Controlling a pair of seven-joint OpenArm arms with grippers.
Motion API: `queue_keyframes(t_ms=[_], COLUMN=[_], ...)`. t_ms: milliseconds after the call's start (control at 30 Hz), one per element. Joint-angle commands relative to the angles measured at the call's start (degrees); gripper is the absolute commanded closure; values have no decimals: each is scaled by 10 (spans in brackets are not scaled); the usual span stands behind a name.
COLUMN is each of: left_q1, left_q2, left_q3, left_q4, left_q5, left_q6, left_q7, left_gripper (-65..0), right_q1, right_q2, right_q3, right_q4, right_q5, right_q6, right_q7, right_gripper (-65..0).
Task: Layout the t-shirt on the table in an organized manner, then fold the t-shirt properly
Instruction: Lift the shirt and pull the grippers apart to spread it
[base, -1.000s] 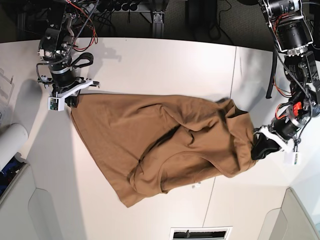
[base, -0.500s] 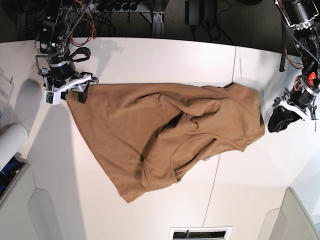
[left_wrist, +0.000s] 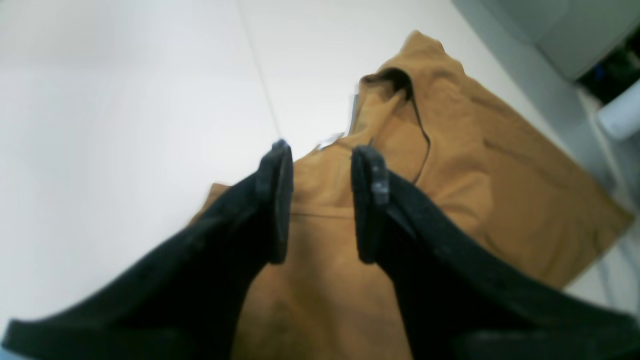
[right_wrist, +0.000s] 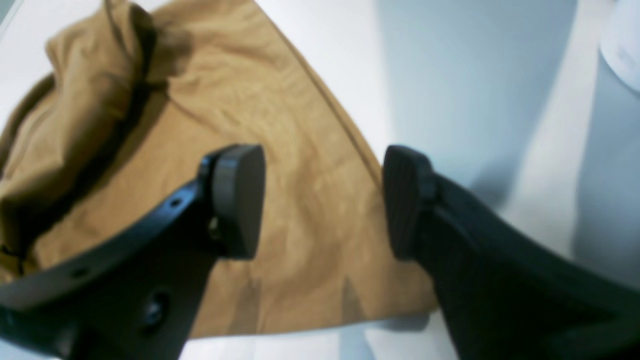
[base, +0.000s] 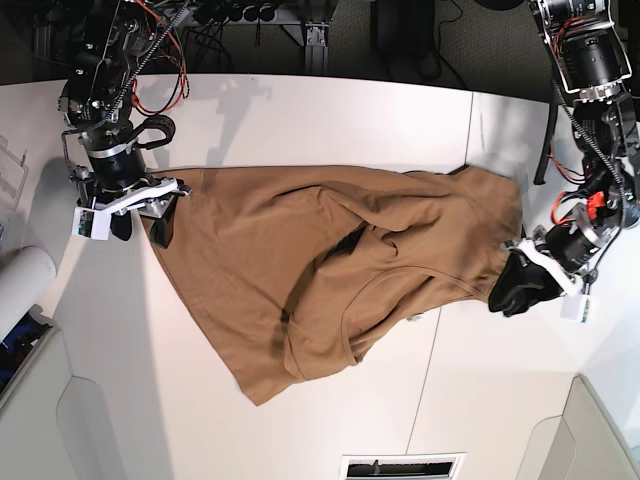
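The tan-brown t-shirt (base: 300, 260) lies rumpled across the white table (base: 320, 120), with its neckline curve near the middle and a small white tag (base: 413, 320) below it. My right gripper (base: 140, 225) hovers at the shirt's left corner. In the right wrist view its jaws (right_wrist: 320, 165) stand wide open over the t-shirt's (right_wrist: 260, 150) edge, with nothing between them. My left gripper (base: 505, 295) sits at the shirt's right edge. In the left wrist view it (left_wrist: 322, 155) is part open well above the t-shirt (left_wrist: 450, 150), holding nothing.
A white cylinder (base: 20, 285) lies at the left edge of the table. Light grey moulded panels fill the near corners (base: 90, 420) (base: 590, 430). A vent slot (base: 400, 467) sits at the front edge. Cables and arm bases crowd the far side.
Both grippers opened and let go of the shirt after pulling it wider. The left gripper then came back to the shirt's right edge, and the right gripper slid slightly nearer.
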Motion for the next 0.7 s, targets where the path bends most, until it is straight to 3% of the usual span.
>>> queue_keyframes(t_ms=[0,167,333,467,667], left_q1=[-16,-33,-28,-28,-29], left_q2=[-9,-9,-10,-34,-61], left_q3=[18,112,136,136,136], left_q4=[10,9,8,-2,-78], left_q5=[19,158,217,232,235], left_q6=[9,59,106,138,144], left_q7=[-29,-70,-69,-75,-119], left_gripper=[-229,-229,-365,-372,-372], right_q1=[9,11,12,12,12], right_q2=[3,3,3,3,3], right_q3=[-2,-35,-91,-133,-153], right_q4=[6,2,2,2,1], right_q5=[4,4,4,-7,-68], right_q6=[2,2,15,14,-57], right_q7=[14,10,7,7,7], right_gripper=[-371,-371,-371,-371,-371])
